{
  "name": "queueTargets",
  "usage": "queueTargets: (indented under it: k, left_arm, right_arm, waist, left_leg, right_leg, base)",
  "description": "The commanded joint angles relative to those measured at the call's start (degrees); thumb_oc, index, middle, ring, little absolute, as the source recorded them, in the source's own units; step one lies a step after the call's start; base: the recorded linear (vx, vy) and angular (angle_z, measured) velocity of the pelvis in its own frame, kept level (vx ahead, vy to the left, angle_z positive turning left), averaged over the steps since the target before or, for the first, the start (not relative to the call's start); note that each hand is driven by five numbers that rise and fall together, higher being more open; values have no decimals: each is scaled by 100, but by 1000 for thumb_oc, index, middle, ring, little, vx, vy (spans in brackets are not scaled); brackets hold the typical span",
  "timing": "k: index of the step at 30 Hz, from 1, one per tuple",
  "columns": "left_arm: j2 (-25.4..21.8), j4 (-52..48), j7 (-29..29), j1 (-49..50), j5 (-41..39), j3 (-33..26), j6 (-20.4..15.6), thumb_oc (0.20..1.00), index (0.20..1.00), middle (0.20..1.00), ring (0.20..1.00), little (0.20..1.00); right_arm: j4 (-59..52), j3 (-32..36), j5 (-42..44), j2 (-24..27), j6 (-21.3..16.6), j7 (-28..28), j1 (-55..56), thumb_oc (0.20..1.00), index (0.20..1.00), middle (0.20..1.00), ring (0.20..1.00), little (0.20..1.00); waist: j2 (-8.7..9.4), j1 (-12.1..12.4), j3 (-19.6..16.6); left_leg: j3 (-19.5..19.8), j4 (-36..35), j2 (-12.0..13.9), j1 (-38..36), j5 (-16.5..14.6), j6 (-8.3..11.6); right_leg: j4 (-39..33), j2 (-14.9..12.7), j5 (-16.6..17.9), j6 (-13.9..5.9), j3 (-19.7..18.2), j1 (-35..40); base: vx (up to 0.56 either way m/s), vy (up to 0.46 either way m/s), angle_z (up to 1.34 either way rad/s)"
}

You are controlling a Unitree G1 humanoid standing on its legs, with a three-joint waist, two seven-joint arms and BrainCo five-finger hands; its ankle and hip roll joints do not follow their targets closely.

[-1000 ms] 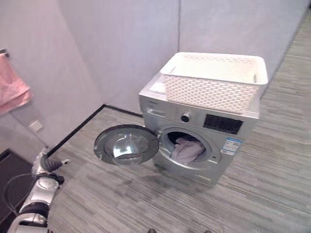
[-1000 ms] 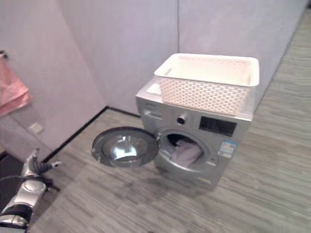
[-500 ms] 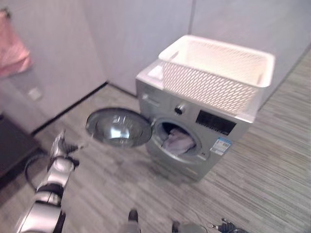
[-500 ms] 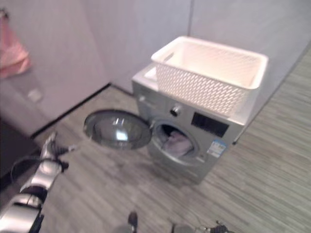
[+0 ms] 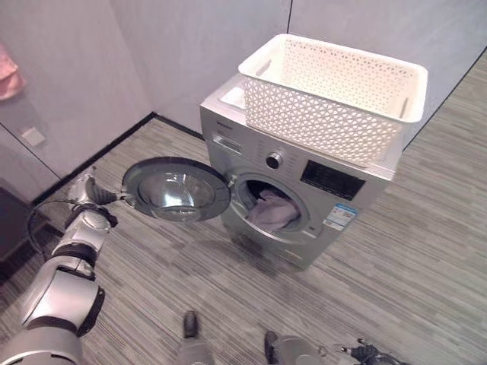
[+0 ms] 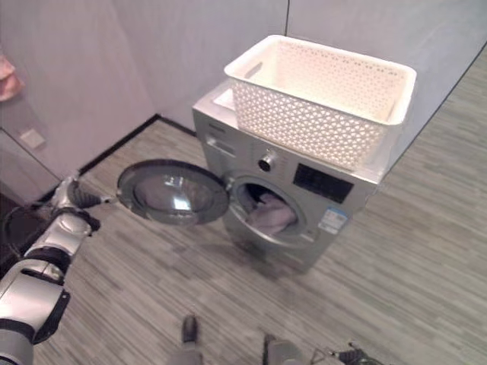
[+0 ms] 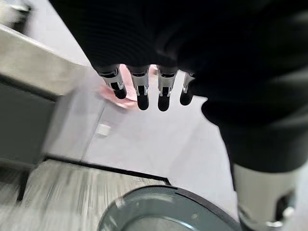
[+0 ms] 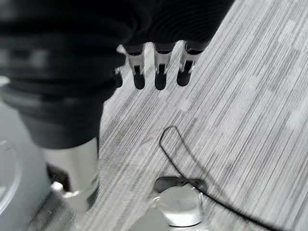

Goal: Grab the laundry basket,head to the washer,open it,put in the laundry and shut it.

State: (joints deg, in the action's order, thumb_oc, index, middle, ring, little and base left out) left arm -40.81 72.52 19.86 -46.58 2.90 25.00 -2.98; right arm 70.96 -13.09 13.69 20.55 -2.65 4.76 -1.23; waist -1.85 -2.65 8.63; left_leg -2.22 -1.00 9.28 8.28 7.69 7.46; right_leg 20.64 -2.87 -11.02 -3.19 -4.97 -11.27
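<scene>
1. Head views: the white lattice laundry basket [image 5: 335, 95] sits on top of the silver washer [image 5: 304, 190]. Its round door [image 5: 175, 190] is swung wide open, with pale laundry [image 5: 272, 213] bunched inside the drum.
2. Left wrist view: the left hand [image 7: 144, 86] has relaxed fingers, holding nothing, just beside the door rim.
3. Right wrist view: the right hand [image 8: 159, 72] hangs slack-fingered and empty over the striped floor [image 8: 240, 96].

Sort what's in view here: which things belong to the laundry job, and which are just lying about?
Job:
- washer
- washer door, swung open
- laundry in the drum opening
- laundry basket on top of the washer
- left hand, beside the door's edge

Lying about:
- pink cloth hanging on the wall
</scene>
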Motion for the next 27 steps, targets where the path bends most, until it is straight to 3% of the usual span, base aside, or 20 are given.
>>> queueTargets:
  k: [1,6,7,10,17,21,27]
  left_arm:
    - [-604,60,237,-967,32,-94,-128,1000,1000,1000,1000,1000]
    - [-1005,460,163,-2275,-314,471,-113,1000,1000,1000,1000,1000]
    - [-1005,463,162,-2281,-315,476,-114,1000,1000,1000,1000,1000]
    - [-1141,728,-216,-2802,-814,628,-130,1000,1000,1000,1000,1000]
    - [-1344,1253,-575,-3398,-567,1041,99,1000,1000,1000,1000,1000]
    - [-1493,1308,-547,-3773,-138,1420,200,1000,1000,1000,1000,1000]
    - [-1556,1234,-388,-4129,-160,1601,166,1000,1000,1000,1000,1000]
  right_arm:
    - [-217,-302,-27,-99,-107,-20,-202,1000,1000,1000,1000,1000]
    - [-700,-673,122,-164,-207,-2,-578,1000,1000,1000,1000,1000]
    - [-700,-671,122,-167,-207,-2,-579,1000,1000,1000,1000,1000]
    - [-948,-807,210,-202,-202,10,-724,1000,1000,1000,1000,1000]
    - [-1671,-852,461,-36,-253,-39,-703,1000,1000,1000,1000,1000]
    - [-2253,-760,603,100,-322,-66,-504,1000,1000,1000,1000,1000]
    - [-2697,-659,660,227,-372,-116,-151,1000,1000,1000,1000,1000]
  waist:
    - [330,-206,-88]
    - [688,-313,282]
    - [690,-313,281]
    - [826,-401,386]
    - [1070,-607,471]
    - [1169,-723,528]
    - [1231,-836,531]
  left_leg:
    - [-157,564,47,757,-380,-222]
    - [-314,910,-4,1405,-556,-368]
    - [-313,913,-5,1409,-557,-368]
    - [-305,955,-30,1721,-588,-404]
    - [-304,1121,-9,2037,-786,-378]
    - [-312,1202,36,2249,-811,-381]
    - [-276,1239,55,2499,-817,-369]
  right_leg:
    - [-954,-852,438,-801,-183,606]
    - [-1315,-1053,1125,-986,-147,78]
    - [-1315,-1054,1126,-986,-146,76]
    - [-1523,-1158,1556,-1063,-12,-115]
    - [-1635,-1222,1798,-1099,128,-309]
    - [-1746,-1214,1927,-1127,167,-457]
    - [-1914,-1238,2083,-1170,200,-596]
  base:
    - [-116,205,-87]
    - [-75,157,-44]
    - [-35,77,-8]
    - [-11,141,-8]
    - [34,44,1]
    - [0,12,-4]
    - [14,-2,-3]
